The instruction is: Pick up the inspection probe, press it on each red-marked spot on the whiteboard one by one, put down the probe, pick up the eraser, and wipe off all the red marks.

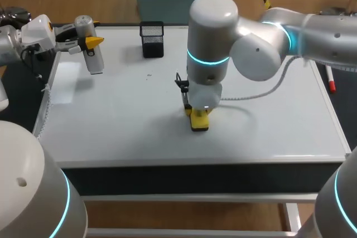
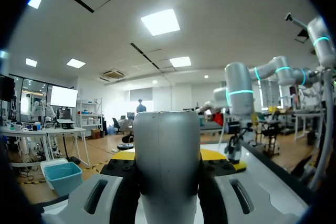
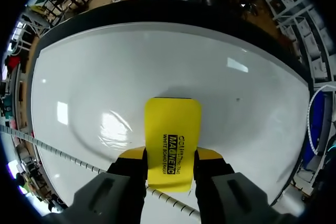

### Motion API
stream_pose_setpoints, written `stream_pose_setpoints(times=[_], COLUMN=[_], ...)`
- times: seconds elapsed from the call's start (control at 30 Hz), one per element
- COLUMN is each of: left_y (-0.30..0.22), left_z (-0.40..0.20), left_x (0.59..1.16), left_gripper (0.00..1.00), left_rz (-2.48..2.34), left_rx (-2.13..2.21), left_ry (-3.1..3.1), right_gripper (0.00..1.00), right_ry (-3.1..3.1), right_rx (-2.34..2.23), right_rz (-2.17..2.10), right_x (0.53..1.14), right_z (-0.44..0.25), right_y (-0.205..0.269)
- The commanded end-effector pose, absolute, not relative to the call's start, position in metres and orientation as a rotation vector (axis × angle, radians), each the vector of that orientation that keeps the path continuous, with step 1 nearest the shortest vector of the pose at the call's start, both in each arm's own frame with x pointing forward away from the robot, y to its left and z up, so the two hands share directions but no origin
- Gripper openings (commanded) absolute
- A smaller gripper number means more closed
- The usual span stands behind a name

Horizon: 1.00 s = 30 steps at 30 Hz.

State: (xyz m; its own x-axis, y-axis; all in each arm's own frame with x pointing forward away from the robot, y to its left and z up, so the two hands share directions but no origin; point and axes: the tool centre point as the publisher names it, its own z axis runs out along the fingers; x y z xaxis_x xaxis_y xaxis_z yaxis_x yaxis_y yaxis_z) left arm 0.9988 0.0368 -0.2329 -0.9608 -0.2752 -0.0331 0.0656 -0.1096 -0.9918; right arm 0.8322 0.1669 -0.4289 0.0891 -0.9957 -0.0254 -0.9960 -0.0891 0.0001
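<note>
The grey, cylinder-shaped inspection probe [image 1: 93, 54] is held at the back left of the whiteboard [image 1: 111, 115], with my left gripper [image 1: 89, 42] shut on it. In the left wrist view the probe [image 2: 168, 166] fills the gap between the yellow-tipped fingers [image 2: 122, 155]. In the middle of the board, my right gripper [image 1: 199, 116] points straight down and is shut on the yellow eraser [image 1: 199, 123], which rests on the surface. The right wrist view has the eraser [image 3: 172, 137] clamped between both fingers [image 3: 211, 155], flat against the whiteboard [image 3: 105, 77]. No red marks show on the board.
A black mesh pen holder [image 1: 152, 38] stands at the back of the board, between the two grippers. A red-tipped marker [image 1: 331, 81] lies off the board's right edge. My right arm's coiled cable [image 1: 254, 95] hangs over the board's right half.
</note>
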Motion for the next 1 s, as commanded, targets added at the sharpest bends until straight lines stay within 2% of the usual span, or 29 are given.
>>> stream_pose_setpoints(times=[0.03, 1.0], left_y=[0.037, 0.037], left_z=[-0.233, -0.233], left_x=[1.0, 1.0], left_gripper=[0.0, 0.0], left_rz=[-2.172, -2.172], left_rx=[-0.23, -0.23], left_ry=[1.925, 1.925], right_gripper=[0.0, 0.0], right_ry=[2.106, 2.217], right_rx=[-2.307, -2.229], right_rz=[0.019, -0.044], right_x=[0.83, 0.837], right_z=[-0.431, -0.447], right_y=[0.166, 0.119])
